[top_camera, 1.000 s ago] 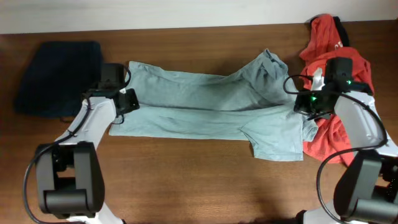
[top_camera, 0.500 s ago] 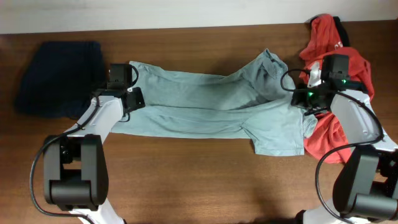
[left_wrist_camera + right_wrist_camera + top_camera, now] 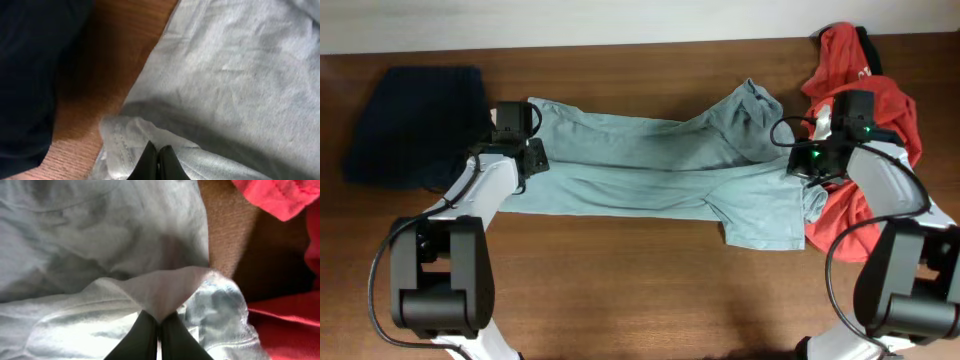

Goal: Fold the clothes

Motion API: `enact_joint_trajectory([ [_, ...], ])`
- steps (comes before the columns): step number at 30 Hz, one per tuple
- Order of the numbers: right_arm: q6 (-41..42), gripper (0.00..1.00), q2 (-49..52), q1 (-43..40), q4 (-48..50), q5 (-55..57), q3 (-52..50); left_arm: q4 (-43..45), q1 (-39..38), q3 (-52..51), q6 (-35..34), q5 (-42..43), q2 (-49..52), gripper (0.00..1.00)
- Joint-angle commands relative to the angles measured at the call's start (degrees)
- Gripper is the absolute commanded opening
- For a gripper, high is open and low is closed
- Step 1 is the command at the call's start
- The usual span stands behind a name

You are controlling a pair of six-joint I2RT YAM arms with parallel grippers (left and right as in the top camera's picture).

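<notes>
A brown desk (image 3: 620,290) with fine wood grain fills nearly all of the overhead view. A pale, flat strip (image 3: 570,20) runs along its far edge. In the left wrist view the desk (image 3: 115,65) shows as a warm reddish-brown band, darkened by shadow. In the right wrist view a narrow patch (image 3: 225,235) shows, grainy and blurred.

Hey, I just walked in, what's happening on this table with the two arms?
Two robot arms are folding a pale blue-grey T-shirt spread across the wooden table. The left fingers are shut on a pinch of cloth at one end of it, and the right fingers are shut on cloth at the other end. A dark navy garment lies beside the left arm, and an orange-red shirt is heaped by the right.
</notes>
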Motion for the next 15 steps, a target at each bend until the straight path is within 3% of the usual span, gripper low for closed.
enact_joint_trajectory([
  [1, 0.3, 0.05, 1.8, 0.3, 1.0, 1.6, 0.5, 0.8, 0.0, 0.0, -0.2, -1.9, 0.5, 0.01],
  [3, 0.3, 0.33, 2.3, 0.3, 1.4, 1.6, 0.5, 0.9, 0.0, 0.0, -0.2, -1.9, 0.5, 0.01],
  [4, 0.3, 0.63, 2.3, 0.3, 1.3, 1.5, 0.6, 0.9, 0.0, 0.0, -0.2, -1.8, 0.5, 0.01],
  [6, 0.4, 0.85, 2.1, 0.1, 0.2, 1.1, 1.4, 0.9, 0.0, 0.0, -0.2, -1.8, 0.5, 0.01],
  [9, 0.4, 0.93, 1.6, -0.2, -5.4, 0.2, 5.2, 0.5, 0.0, 0.0, -0.2, -1.8, 0.5, 0.01],
  [15, 0.4, 0.85, -1.4, 0.1, -17.6, -2.5, 9.7, -0.6, 0.0, 0.0, -0.2, -1.6, 0.5, 0.01],
])
